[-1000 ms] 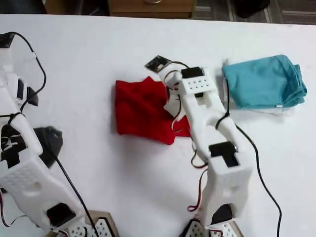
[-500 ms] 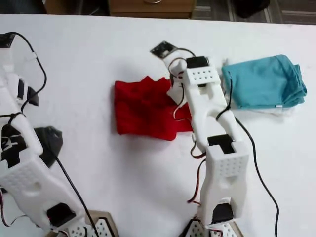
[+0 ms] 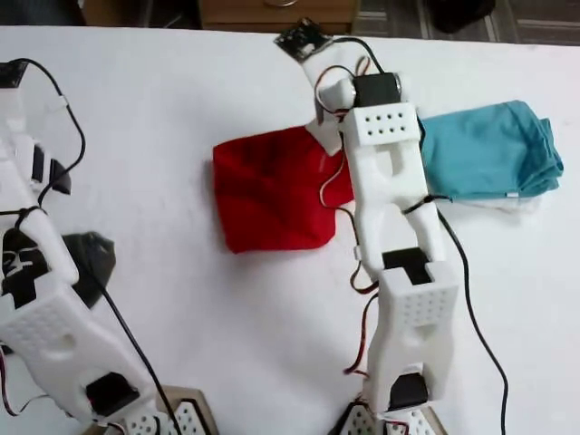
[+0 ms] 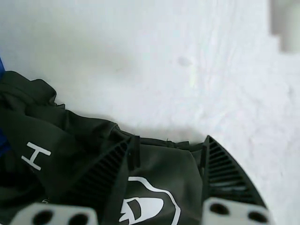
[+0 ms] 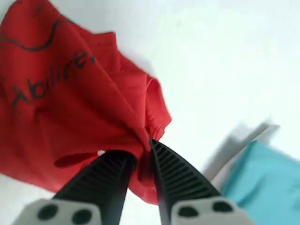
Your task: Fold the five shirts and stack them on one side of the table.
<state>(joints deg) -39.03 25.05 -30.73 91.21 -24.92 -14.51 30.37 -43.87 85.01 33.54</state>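
A red shirt [image 3: 267, 190] lies half spread on the white table [image 3: 181, 82], near its middle. My right gripper [image 3: 324, 138] is at the shirt's far right corner, shut on a bunched fold of the red shirt [image 5: 70, 93]; the right gripper [image 5: 143, 150] pinches the cloth between its black fingers. A folded teal shirt [image 3: 489, 149] lies just right of that arm, and the teal shirt [image 5: 262, 183] is close by in the wrist view. At the left edge my left gripper [image 4: 166, 161] stands open over a crumpled black shirt [image 4: 70, 145], which is also visible as the black shirt [image 3: 91, 258] from above.
A pale cloth edge [image 3: 494, 203] peeks out from under the teal shirt. Black cables [image 3: 480, 335] trail beside the right arm and over the left arm. Wooden furniture [image 3: 276, 14] stands beyond the table's far edge. Bare table stretches between the arms.
My right gripper has pulled the red shirt's corner toward the table's far side, and the shirt now lies flatter and wider. The left arm has not moved.
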